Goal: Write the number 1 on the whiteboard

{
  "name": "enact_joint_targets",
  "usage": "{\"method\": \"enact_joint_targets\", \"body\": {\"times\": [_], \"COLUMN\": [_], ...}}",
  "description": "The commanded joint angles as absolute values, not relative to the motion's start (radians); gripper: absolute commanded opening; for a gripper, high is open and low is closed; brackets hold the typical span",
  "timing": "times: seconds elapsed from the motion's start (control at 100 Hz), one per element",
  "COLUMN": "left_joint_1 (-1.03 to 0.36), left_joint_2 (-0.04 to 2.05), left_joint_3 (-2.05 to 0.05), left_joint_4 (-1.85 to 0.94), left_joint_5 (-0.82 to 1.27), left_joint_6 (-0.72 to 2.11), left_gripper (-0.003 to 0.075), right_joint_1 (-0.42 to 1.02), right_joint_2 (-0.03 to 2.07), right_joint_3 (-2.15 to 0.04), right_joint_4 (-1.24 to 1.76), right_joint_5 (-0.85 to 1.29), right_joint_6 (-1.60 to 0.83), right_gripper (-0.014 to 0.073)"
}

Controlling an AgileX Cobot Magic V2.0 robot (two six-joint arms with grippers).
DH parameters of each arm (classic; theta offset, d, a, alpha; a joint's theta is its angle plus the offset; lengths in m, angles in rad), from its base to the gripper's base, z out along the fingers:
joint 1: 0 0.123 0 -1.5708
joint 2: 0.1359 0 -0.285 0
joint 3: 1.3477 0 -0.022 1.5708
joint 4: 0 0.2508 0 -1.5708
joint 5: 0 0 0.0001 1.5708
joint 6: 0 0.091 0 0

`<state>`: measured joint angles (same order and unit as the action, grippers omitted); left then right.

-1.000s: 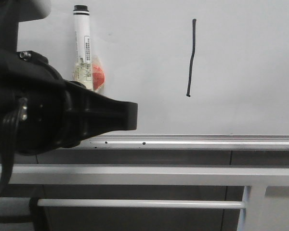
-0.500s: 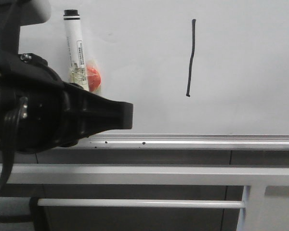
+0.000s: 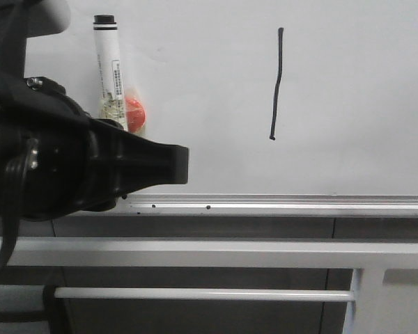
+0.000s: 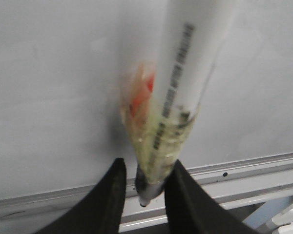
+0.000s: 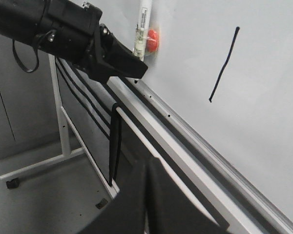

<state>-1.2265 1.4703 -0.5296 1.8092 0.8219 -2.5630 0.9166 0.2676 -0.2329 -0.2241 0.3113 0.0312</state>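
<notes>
On the large, plain white glossy whiteboard [image 3: 348, 90], a thin black hand-drawn number 1 [image 3: 276, 83] runs as a slightly wavy vertical stroke on the upper middle part of the board, well to the right of everything else on it; the right wrist view catches the same stroke [image 5: 223, 65] slanting across the white face. Over on the left side of the board a white marker pen with a black cap and printed label [image 3: 109, 69] stands nearly upright against the surface, a round red magnet [image 3: 135, 109] wrapped in clear tape just beside its lower half. The left arm's black tool [image 4: 142, 187] reaches in from the left, its body hiding the bottom of the pen in the front view; from its own wrist camera the two dark fingers [image 4: 107, 197] flank the pen's lower end with a narrow gap, close on either side, though I cannot tell whether they actually press on it. Below the stroke runs the board's silver aluminium bottom rail [image 3: 299, 204], and under that a grey metal frame bar [image 3: 195, 252]. The right arm's black tool [image 5: 146, 204] hangs low and well away from the board, its two fingers pressed together with nothing between them.
</notes>
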Motion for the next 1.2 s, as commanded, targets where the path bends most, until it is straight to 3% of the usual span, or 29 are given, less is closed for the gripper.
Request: {"method": "enact_joint_targets", "body": {"times": [0.0,0.9,1.19], "left_joint_1": [-1.223,-1.270,-1.274], "left_joint_2": [1.437,1.397,1.392], "left_joint_3": [-0.556,-0.547,-0.547], "left_joint_4": [1.848,1.848,1.848], "left_joint_5": [0.905,0.938,0.934], "left_joint_6": [-2.571,-2.491,-2.489], "left_gripper": [0.0261,0.0276,0.0387], "right_joint_1": [0.917,0.917,0.917], "right_joint_2": [0.275,0.275,0.275], "right_joint_3": [-0.260,-0.260,-0.260], "right_joint_4": [-0.244,-0.244,-0.244], "right_joint_5": [0.232,0.234,0.234], "right_joint_6": [0.030,0.030,0.030], "right_gripper": [-0.0064,-0.0064,-0.0064]}}
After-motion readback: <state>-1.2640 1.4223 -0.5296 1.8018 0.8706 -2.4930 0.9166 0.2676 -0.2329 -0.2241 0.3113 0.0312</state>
